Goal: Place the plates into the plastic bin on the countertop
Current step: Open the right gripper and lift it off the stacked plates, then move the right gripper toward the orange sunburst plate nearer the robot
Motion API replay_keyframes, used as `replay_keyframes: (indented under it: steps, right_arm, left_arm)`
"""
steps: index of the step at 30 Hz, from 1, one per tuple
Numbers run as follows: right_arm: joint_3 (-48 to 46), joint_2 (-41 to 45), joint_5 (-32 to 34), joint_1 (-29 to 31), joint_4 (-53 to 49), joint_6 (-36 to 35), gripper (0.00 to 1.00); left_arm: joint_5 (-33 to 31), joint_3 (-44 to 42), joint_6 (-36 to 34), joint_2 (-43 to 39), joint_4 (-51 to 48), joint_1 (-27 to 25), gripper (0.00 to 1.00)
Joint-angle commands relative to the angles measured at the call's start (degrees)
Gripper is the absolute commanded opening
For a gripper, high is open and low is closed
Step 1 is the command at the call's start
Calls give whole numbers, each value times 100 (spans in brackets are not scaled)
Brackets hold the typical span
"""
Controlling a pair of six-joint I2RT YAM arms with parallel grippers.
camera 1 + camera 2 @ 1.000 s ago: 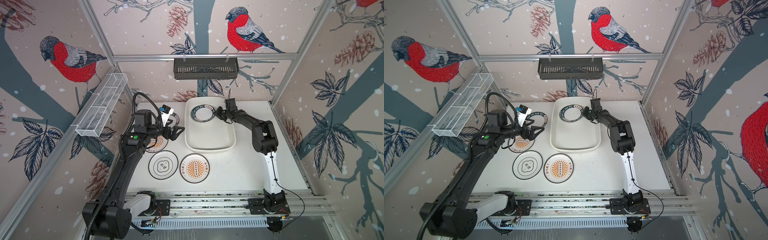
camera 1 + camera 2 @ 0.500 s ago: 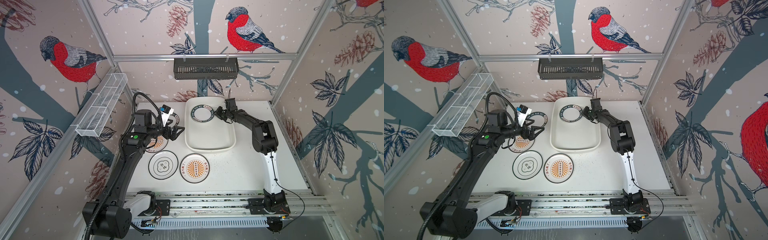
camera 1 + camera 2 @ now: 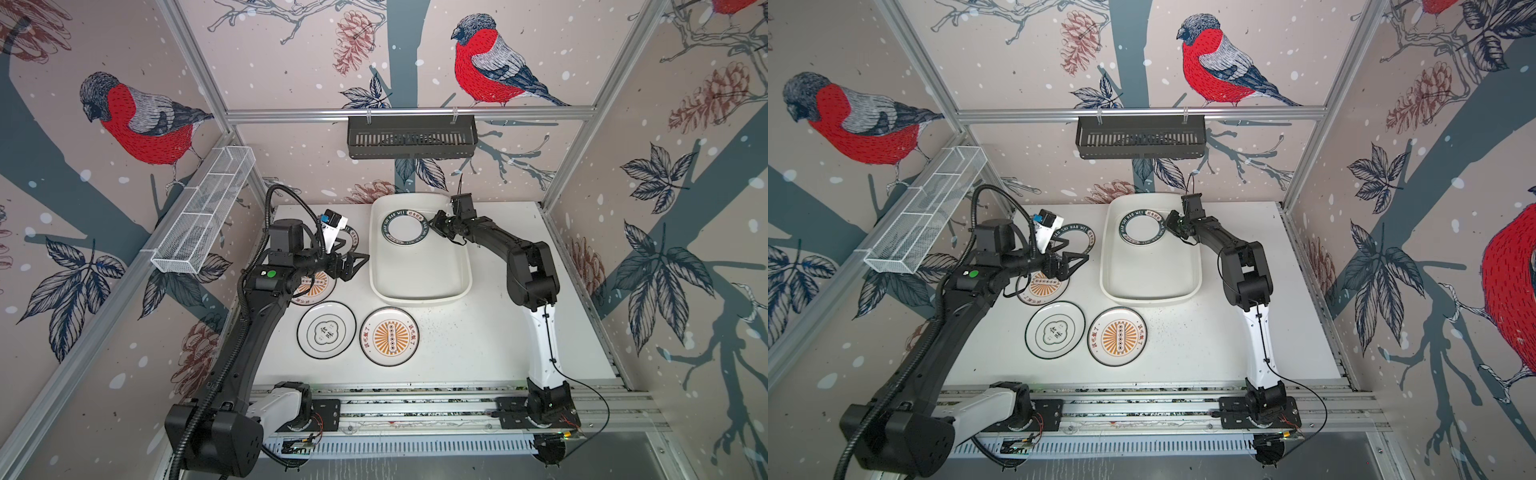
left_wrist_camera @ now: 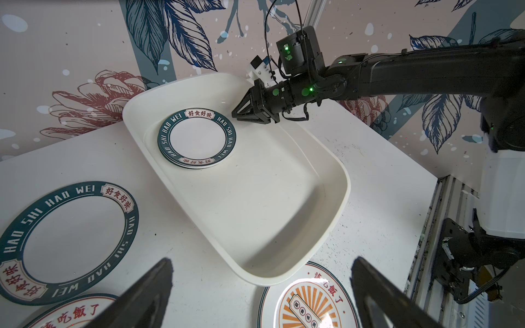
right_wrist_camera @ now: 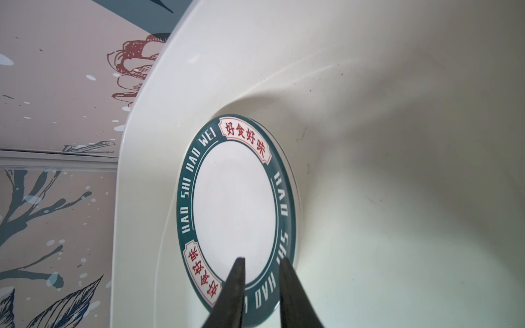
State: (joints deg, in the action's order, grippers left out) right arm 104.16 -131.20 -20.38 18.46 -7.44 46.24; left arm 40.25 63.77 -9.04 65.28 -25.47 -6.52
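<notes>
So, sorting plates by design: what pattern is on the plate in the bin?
Dark-teal lettered rim, plain white centre; clearest in the right wrist view.

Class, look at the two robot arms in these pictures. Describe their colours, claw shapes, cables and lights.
Both arms are mostly black with a white lower link by the base. The left claw and right claw have black, triangular, open-framed fingers. A ribbed black hose runs along the left arm; a thin black cable follows the right. Green lights glow near both wrists.
</notes>
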Motion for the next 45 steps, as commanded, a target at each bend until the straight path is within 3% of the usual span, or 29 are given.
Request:
replay_keyframes:
  steps: [1,9,14,23,31,45]
  right_arm:
    - [-402,777,194,15,136,-280,25]
    - [-2686,3327,255,34,350,-594,31]
    - [-4211,5062,291,122,224,-688,33]
    - [-5814,7516,133,373,-210,-501,40]
    - [-6692,8500,-37,651,-471,-442,42]
    - [-6962,8500,-379,808,-295,-730,44]
  left_arm:
    - [12,-26,-98,-10,221,2,97]
    - [-335,-286,101,-85,633,4,97]
    - [-239,-407,227,-138,805,2,97]
    - [-103,-464,334,-123,968,2,95]
    - [-338,-471,298,-48,908,3,95]
    - [-444,-552,297,11,928,46,95]
